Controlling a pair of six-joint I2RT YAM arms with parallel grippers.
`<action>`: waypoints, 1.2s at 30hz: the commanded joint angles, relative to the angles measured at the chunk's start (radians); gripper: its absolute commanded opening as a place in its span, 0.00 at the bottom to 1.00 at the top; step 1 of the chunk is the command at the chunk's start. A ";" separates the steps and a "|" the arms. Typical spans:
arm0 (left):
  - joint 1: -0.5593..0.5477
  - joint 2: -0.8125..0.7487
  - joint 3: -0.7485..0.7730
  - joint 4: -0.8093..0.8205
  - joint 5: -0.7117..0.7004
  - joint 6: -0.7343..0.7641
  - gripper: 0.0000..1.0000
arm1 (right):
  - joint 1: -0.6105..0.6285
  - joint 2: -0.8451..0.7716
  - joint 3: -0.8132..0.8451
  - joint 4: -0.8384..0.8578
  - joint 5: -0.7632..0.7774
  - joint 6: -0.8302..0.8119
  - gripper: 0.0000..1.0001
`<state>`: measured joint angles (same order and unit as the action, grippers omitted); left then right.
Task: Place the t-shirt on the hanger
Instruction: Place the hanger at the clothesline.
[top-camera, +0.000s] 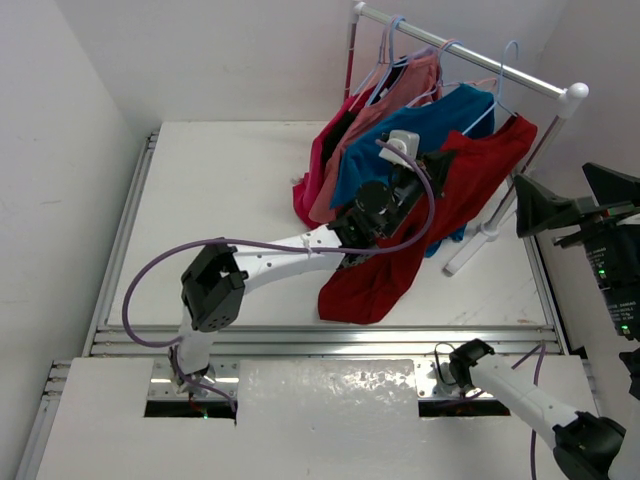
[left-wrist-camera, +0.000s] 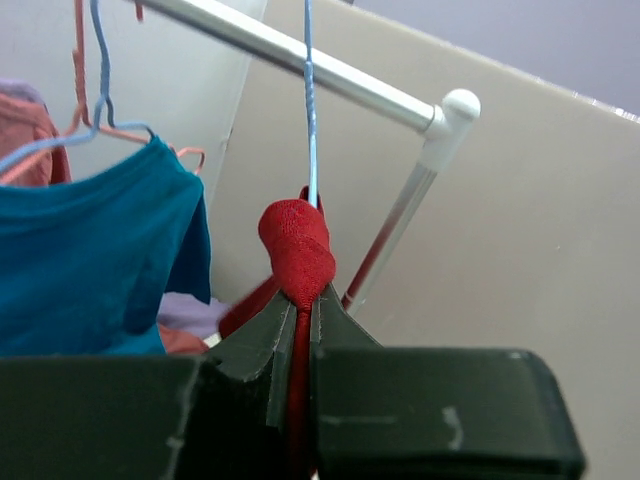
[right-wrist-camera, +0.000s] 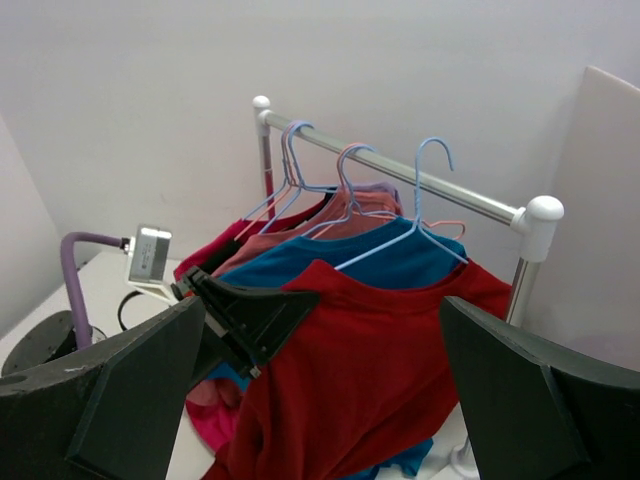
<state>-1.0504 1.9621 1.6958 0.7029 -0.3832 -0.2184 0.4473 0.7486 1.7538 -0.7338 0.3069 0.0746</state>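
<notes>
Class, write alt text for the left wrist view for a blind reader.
The left gripper pinches a bunched fold of the dark red t-shirt just under the thin blue hanger wire. A teal shirt hangs at left.

Bright, even, diffuse light from overhead — soft shadows only. Mild sheen on the near table (top-camera: 330, 390); left claw (left-wrist-camera: 303, 322) blurred close-up.

Your left arm (top-camera: 285, 258) and right arm (top-camera: 520, 392) show white links, black joints (chunky housings), a lavender cable (top-camera: 150, 272) each; right end effector (right-wrist-camera: 322, 310) fingers (right-wrist-camera: 130, 390) are dark wedges.
</notes>
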 joint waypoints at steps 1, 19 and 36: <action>-0.014 0.014 -0.005 0.182 -0.008 -0.002 0.00 | 0.008 -0.006 -0.023 0.053 0.011 -0.013 0.99; 0.000 0.171 0.316 -0.414 0.127 -0.022 0.49 | 0.021 0.012 -0.141 0.030 0.014 0.007 0.99; 0.026 -0.358 -0.121 -0.683 -0.060 -0.053 0.99 | 0.021 -0.014 -0.376 0.040 0.001 0.117 0.99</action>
<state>-1.0428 1.8111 1.6730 -0.0040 -0.3424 -0.2340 0.4618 0.7441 1.4315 -0.7322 0.3103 0.1379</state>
